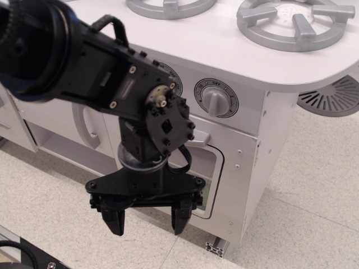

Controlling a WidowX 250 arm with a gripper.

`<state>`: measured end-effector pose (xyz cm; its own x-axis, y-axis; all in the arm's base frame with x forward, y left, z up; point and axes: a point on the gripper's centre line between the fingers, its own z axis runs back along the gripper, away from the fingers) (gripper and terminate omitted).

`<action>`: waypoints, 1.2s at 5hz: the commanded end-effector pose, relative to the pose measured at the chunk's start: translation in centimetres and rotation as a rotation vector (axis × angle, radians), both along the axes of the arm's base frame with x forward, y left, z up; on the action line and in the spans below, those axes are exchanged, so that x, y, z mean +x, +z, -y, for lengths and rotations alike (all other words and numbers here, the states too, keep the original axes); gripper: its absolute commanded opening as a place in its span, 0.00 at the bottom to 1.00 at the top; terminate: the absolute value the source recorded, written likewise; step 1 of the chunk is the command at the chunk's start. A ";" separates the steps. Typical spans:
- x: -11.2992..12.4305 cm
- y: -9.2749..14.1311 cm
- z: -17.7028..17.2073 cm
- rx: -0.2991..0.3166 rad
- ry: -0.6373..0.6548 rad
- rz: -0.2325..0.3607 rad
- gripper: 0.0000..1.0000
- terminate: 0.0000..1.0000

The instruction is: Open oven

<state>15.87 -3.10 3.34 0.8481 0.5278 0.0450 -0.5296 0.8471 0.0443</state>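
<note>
Your black gripper (pixel 148 219) is sitting closest to the camera, pointing down at the speckled floor (pixel 314 190) in front of the oven (pixel 224 174). Its two fingers (pixel 115 219) are standing wide apart, and nothing is sitting between them, so you are holding nothing. The big black arm (pixel 73 56) is reaching in from the top left and is covering a lot of the oven door. The oven is sitting right behind your gripper, in the white toy kitchen. You are seeing only part of its door: a bit of the grey handle (pixel 199 138) is peeking out just above and to the right of the gripper, and an edge of the window (pixel 216 179) is showing to the gripper's right. The door is looking flat against the oven front, so it is looking closed. A round grey knob (pixel 216 101) is sitting above the oven door, and two grey burner rings (pixel 294 22) are lying on the top above that. A white cabinet handle (pixel 83 126) is showing to the left of the oven, behind your arm.
</note>
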 end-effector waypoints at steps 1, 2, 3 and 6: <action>0.0 0.0 0.0 0.000 0.000 0.000 1.00 0.00; 0.9 0.0 -2.9 0.005 0.079 0.070 1.00 0.00; 1.8 -0.2 -6.3 -0.054 0.238 0.116 1.00 0.00; 9.0 -1.3 -11.4 -0.240 0.556 0.338 1.00 0.00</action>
<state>24.92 7.88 1.51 0.4046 0.9123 0.0627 -0.8513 0.4008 -0.3384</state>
